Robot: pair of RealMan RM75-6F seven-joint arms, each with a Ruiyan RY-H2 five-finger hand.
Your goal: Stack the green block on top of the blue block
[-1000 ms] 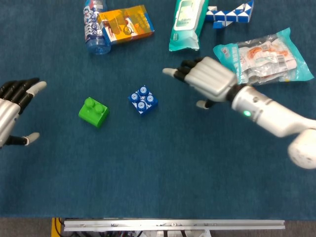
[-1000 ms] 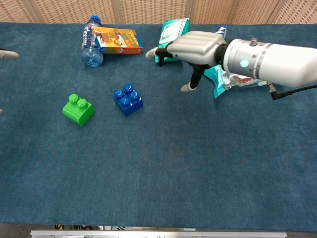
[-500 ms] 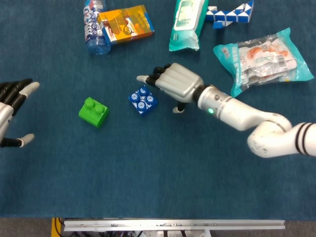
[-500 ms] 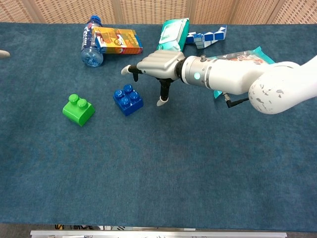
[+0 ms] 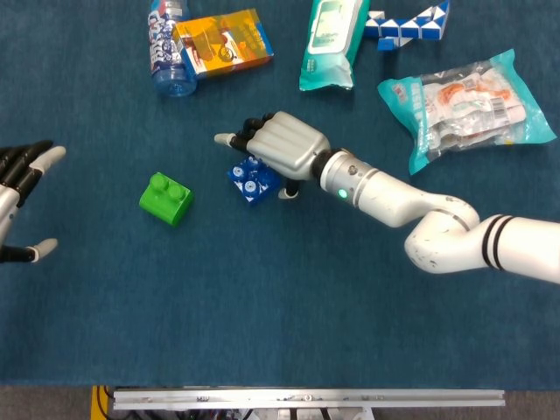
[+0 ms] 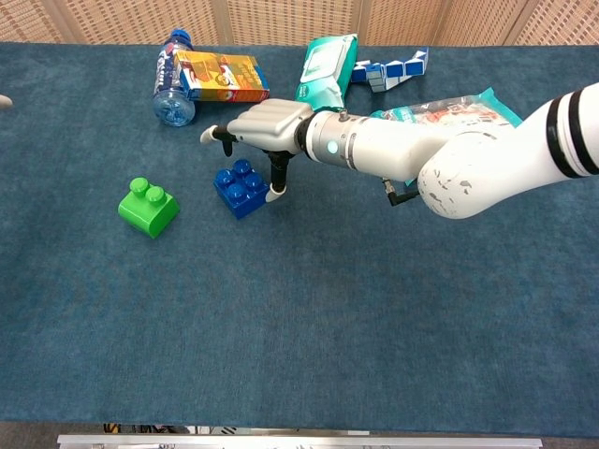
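Right hand has swept left across the table since a second ago, from near the snack bag to directly over the blue block; left hand drifted slightly further left, nearly out of frame. Both blocks unmoved.

Near to far: left hand at the left edge of the head view, fingers spread, holding nothing. Green block sits on the blue cloth, apart from and left of the blue block. Right hand hovers palm-down over the blue block, fingers extended, thumb tip down just beside the block's right side; no grip visible.

Far edge: water bottle, orange box, wipes pack, blue-white snake puzzle, snack bag.
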